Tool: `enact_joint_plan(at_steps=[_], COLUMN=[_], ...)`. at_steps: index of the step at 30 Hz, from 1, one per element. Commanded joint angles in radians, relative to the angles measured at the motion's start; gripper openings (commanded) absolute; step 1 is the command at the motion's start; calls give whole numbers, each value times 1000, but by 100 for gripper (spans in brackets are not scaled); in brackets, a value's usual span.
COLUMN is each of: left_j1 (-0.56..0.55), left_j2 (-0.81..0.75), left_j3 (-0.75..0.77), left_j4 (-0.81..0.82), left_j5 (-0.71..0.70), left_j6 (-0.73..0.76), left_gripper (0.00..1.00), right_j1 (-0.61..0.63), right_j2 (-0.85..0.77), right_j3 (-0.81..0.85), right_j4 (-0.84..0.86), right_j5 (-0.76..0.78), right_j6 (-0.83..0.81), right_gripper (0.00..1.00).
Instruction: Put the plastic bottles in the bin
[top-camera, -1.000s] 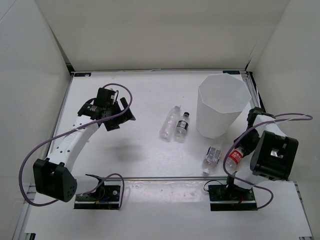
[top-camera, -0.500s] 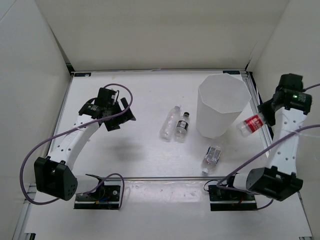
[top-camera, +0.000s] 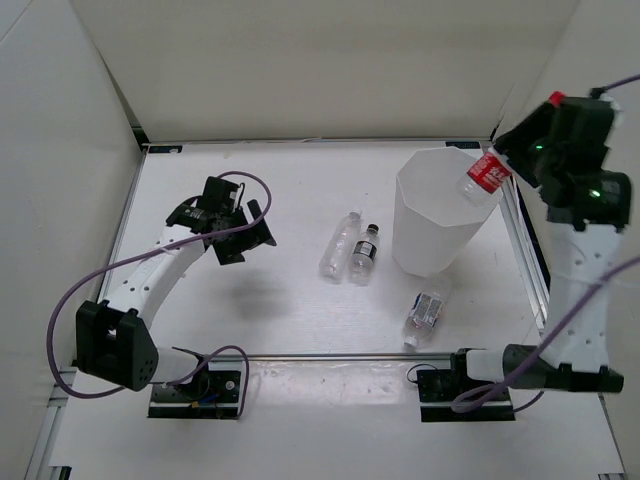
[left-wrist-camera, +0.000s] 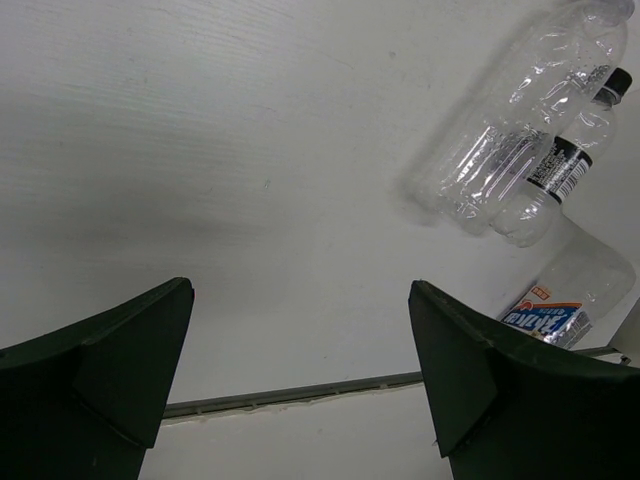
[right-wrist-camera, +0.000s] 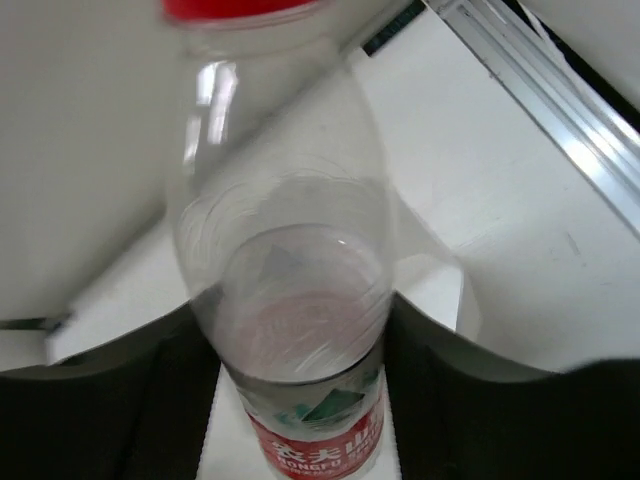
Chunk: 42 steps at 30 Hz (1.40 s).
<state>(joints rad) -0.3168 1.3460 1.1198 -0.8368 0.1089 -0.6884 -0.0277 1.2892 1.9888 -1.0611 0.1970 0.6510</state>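
Note:
My right gripper (top-camera: 507, 163) is raised high at the far right and shut on the red-labelled plastic bottle (top-camera: 484, 176), which hangs tilted over the right rim of the tall white bin (top-camera: 436, 222). In the right wrist view that bottle (right-wrist-camera: 300, 300) fills the gap between my fingers (right-wrist-camera: 470, 400), red cap toward the camera. Three bottles lie on the table: a plain one (top-camera: 340, 243), a black-capped one (top-camera: 365, 252) touching it, and a blue-white labelled one (top-camera: 425, 312) in front of the bin. My left gripper (top-camera: 247, 235) hovers open and empty left of the pair (left-wrist-camera: 510, 130).
An aluminium rail (top-camera: 520, 250) runs along the table's right edge beside the bin, and another rail (top-camera: 330, 355) crosses the near edge. White enclosure walls stand on three sides. A purple cable (top-camera: 90, 290) loops off the left arm.
My right arm has lifted the red-labelled bottle from the near right of the table up and back to the bin's rim. The left gripper shifted slightly.

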Motion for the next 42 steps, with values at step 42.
enact_joint_plan(at_steps=[42], left_j1=[-5], left_j2=[-134], left_j3=[-35], left_j4=[-38], left_j5=[-46], left_j6=[16], left_gripper=[100], right_j1=[356], right_j2=[-213], right_j3=[-1222], right_j4=[130], right_j5=[97], right_j6=[411], right_gripper=[99])
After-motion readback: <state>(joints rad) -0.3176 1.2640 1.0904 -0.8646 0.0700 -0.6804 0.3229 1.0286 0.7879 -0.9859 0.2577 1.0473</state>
